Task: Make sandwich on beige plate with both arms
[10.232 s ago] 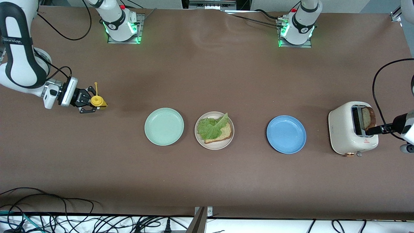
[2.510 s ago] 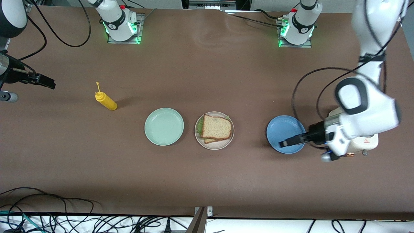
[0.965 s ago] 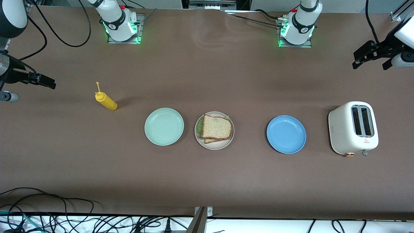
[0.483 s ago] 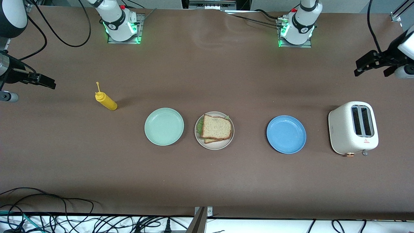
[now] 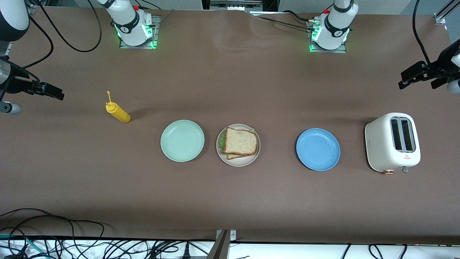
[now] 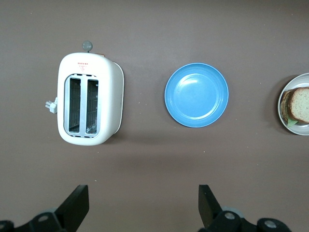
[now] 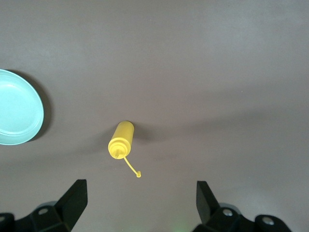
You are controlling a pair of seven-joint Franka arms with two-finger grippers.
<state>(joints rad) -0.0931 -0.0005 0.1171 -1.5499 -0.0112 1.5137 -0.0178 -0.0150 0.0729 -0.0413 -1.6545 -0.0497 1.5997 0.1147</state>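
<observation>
The sandwich [image 5: 240, 141] lies on the beige plate [image 5: 237, 163] in the middle of the table: a brown bread slice on top, a second slice under it, and green lettuce [image 5: 221, 139] peeking out at one edge. The left wrist view catches the sandwich [image 6: 300, 104] and its plate [image 6: 296, 131] at the frame's border. My left gripper [image 5: 415, 85] [image 6: 142, 191] hangs open and empty over bare table at the left arm's end. At the right arm's end my right gripper [image 5: 59, 95] [image 7: 140, 186] also hangs open and empty.
A mint green plate [image 5: 182, 140] sits beside the beige one toward the right arm's end, a blue plate [image 5: 318, 149] toward the left arm's end. A white toaster [image 5: 392, 142] with empty slots stands past the blue plate. A yellow squeeze bottle [image 5: 118, 112] stands upright near the right gripper.
The left gripper has risen and moved away from the toaster. The right gripper has opened, let go of the yellow bottle and risen.
</observation>
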